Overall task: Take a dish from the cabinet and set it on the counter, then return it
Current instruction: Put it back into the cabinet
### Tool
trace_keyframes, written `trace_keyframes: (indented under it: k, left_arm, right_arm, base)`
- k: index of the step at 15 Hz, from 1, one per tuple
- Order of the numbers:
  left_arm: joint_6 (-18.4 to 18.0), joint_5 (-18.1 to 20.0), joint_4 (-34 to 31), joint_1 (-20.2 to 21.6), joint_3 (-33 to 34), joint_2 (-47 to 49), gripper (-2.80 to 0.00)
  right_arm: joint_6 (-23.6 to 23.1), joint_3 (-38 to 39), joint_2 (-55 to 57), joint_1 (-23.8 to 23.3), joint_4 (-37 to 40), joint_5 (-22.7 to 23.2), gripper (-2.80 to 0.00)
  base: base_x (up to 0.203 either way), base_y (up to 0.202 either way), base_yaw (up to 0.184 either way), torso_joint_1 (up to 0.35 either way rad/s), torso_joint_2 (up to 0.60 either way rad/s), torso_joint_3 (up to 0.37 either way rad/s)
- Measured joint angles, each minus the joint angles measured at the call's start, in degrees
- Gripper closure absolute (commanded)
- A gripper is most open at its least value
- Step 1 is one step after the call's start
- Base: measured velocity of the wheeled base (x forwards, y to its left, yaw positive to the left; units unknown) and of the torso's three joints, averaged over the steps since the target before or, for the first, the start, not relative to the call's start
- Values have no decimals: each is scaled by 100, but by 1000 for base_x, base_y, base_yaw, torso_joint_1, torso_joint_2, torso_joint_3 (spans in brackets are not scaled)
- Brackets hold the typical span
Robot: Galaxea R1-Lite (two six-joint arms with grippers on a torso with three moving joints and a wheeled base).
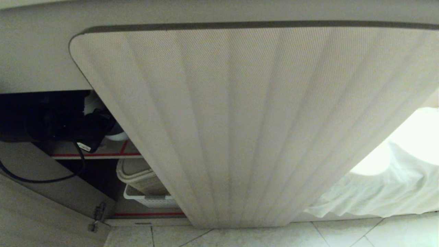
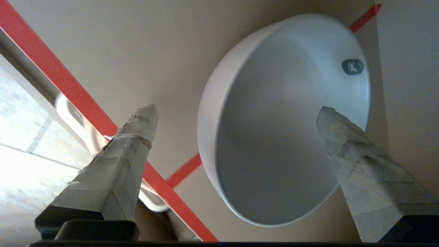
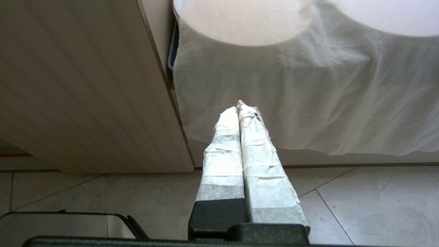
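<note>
Nearest to us in the head view, the closed fluted door (image 1: 247,127) of the cabinet (image 1: 37,58) fills the middle, with pale floor tiles (image 1: 308,236) at six o'clock beneath it. At nine o'clock of that door the cabinet stands open and dark, and our left arm reaches into it over a red-edged shelf (image 1: 103,155). Below that shelf, at about seven o'clock, a white plastic basket (image 1: 147,200) sits on the lower level.

Our left gripper (image 2: 236,113) is inside the cabinet with its taped fingers (image 2: 132,137) spread wide. The dish (image 2: 284,120), a white bowl, rests on the shelf (image 2: 113,58) with one finger outside its rim and the other over its hollow; we cannot tell whether either finger touches it. A small blue sticker (image 2: 352,66) sits on the bowl's inner wall.

Our right gripper (image 3: 239,109) hangs low over the floor tiles (image 3: 343,209), fingers pressed together and holding nothing. Beyond it, at twelve o'clock, hangs a white cloth (image 3: 291,85), with the fluted door (image 3: 79,89) at ten o'clock.
</note>
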State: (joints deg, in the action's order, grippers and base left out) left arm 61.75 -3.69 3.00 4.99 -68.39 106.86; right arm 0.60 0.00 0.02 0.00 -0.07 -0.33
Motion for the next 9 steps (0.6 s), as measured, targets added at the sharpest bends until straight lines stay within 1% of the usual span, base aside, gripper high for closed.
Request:
trace_keyframes:
  k: [2, 4, 7, 9]
  left_arm:
    - [-188, -76, 94, 0, 7, -13, -280]
    - [-330, -85, 346, -4, 76, -42, -280]
    - [-597, -128, 886, -9, 316, -77, -280]
    - [-780, -176, 1135, -25, 547, -110, -280]
  right_arm:
    - [2, 0, 0, 0, 0, 0, 0]
    - [3, 0, 0, 0, 0, 0, 0]
    - [4, 0, 0, 0, 0, -2, 0]
    - [2, 0, 0, 1, 0, 2, 0]
  base:
    - [0, 0, 0, 0, 0, 0]
    - [0, 0, 0, 0, 0, 0]
    - [0, 0, 0, 0, 0, 0]
    - [0, 0, 0, 0, 0, 0]
